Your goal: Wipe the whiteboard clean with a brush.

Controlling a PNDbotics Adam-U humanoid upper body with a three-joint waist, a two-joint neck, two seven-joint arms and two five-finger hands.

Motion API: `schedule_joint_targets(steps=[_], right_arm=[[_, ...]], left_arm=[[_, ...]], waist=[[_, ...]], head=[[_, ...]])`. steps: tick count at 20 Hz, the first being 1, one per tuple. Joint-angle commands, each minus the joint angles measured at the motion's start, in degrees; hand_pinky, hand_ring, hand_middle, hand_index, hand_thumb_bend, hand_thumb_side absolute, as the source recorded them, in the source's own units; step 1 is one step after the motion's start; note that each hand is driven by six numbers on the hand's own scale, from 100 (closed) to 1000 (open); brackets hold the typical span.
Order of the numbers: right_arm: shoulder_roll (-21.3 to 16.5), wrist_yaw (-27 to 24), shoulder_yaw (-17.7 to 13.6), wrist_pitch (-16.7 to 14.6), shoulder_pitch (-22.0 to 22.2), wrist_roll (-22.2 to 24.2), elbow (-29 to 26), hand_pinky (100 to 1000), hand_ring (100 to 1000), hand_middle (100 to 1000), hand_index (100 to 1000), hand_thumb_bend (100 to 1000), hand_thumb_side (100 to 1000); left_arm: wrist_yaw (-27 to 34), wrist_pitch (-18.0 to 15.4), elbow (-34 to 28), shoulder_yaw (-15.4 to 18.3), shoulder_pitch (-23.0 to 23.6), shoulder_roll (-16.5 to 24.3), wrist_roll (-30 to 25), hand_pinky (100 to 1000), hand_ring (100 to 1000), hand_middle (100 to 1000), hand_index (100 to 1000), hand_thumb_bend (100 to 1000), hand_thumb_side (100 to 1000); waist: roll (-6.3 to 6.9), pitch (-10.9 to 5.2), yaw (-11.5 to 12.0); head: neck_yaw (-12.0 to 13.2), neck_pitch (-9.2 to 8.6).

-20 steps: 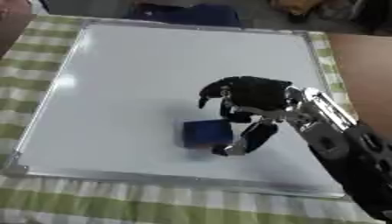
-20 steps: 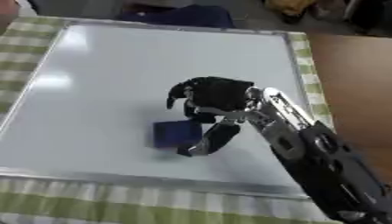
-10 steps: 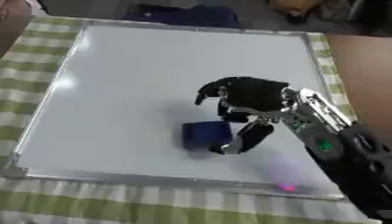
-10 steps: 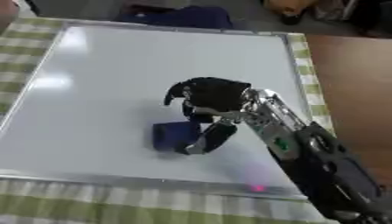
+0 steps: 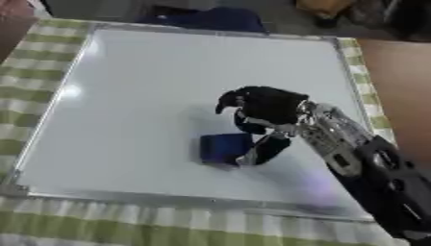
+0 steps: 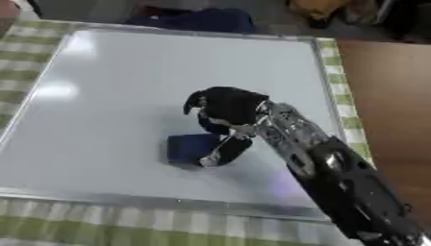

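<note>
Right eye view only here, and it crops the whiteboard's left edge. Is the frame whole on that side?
Observer: Yes. The left eye view shows the whiteboard's left frame running unbroken to the lower left corner.
Operator: What's past the frame?
Observer: A strip of green checked cloth. No left hand shows there.
Operator: Any ink between that frame and the brush?
Observer: I can make out none from the frame across to the blue brush. The right hand is curled at the brush's right end.
</note>
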Motion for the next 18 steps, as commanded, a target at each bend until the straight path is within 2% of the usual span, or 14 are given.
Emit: schedule_joint_targets(steps=[1,4,12,18], right_arm=[[-0.1,1.4,0.1,0.4,-1.0,-0.6,0.1,843,913,738,100,423,590],[0.2,1.9,0.3,0.5,-1.0,-1.5,0.6,831,899,686,100,439,565],[1.1,3.6,0.5,0.6,-0.8,-3.4,3.4,825,892,669,100,428,566],[0.9,2.4,0.5,0.4,-0.8,-3.6,2.9,817,883,653,100,390,561]], left_arm=[[0.1,0.1,-1.1,0.1,-0.5,0.5,-0.1,524,546,534,408,137,1000],[0.1,0.2,-1.1,0.0,-0.6,0.5,-0.1,524,545,533,408,137,1000],[0.2,0.3,-1.1,0.0,-0.6,0.4,-0.2,524,545,533,407,137,1000],[0.2,0.3,-1.1,0.0,-0.6,0.5,-0.2,525,546,533,407,137,1000]], waist=[[0.18,-0.77,0.2],[0.14,-0.74,0.3],[0.03,-0.64,0.6],[-0.05,-0.77,0.6]], head=[[-0.2,-0.47],[-0.2,-0.53],[-0.3,-0.57],[0.0,-0.56]])
